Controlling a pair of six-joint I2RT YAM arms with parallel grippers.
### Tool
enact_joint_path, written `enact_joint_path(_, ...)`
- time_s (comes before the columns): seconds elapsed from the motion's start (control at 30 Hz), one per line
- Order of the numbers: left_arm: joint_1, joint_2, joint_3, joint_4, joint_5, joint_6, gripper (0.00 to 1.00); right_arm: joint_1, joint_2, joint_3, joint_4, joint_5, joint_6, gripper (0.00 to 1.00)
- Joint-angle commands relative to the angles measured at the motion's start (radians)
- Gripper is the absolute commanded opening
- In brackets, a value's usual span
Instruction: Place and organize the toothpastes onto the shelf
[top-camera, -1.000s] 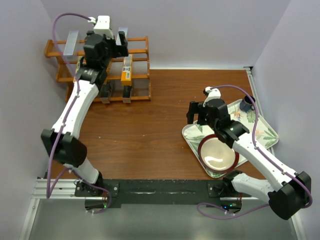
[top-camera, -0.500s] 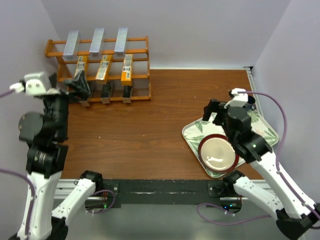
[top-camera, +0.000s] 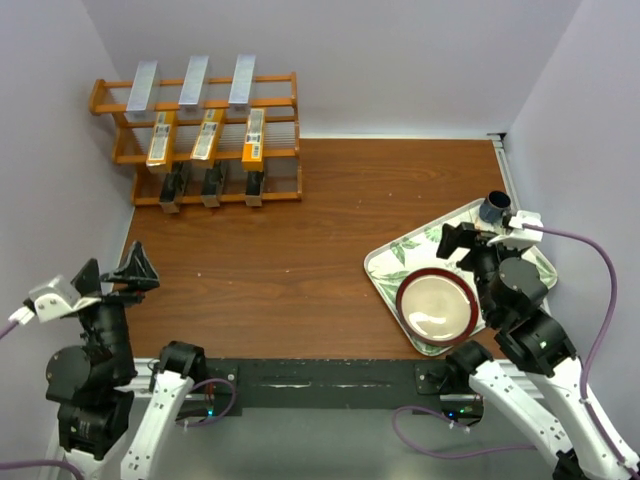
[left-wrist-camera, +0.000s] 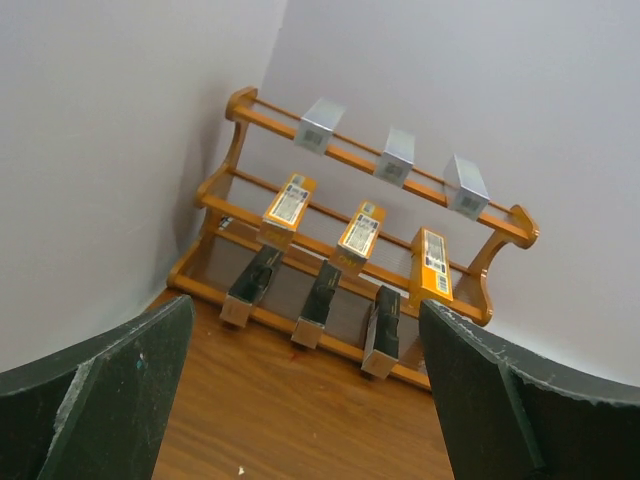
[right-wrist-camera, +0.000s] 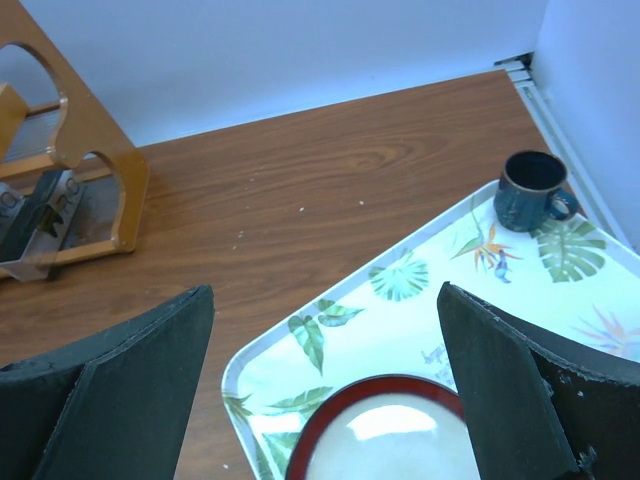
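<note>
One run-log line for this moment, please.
shelf: nine toothpastes, three per tier | left gripper: open, empty | right gripper: open, empty, over tray | tray: plate, mug

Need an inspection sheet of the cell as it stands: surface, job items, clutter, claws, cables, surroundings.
Surface: brown wooden table, bare in the middle.
Job's things: nine toothpaste boxes, all on the shelf; silver top, orange middle, black bottom.
Clutter: leaf-print tray at right, holding a plate and a mug.
Claws: left claw and right claw open, empty.
Cables: purple cables on both arms, clear of the shelf.
Surroundings: plain pale walls; nothing else seen.
</note>
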Motion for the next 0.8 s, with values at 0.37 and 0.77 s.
enact_joint_path(0.37,0.003,-0.122,-0.096,-0.017,-0.136,-0.043,1.00,0.002,-0.037,-0.057,0.066,0.058,-0.070,0.99)
enact_joint_path(0.77,0.003,-0.148,-0.117,0.037,-0.144,-0.029,1.00,0.002,-0.029,-0.053,0.073,0.054,-0.090,0.99)
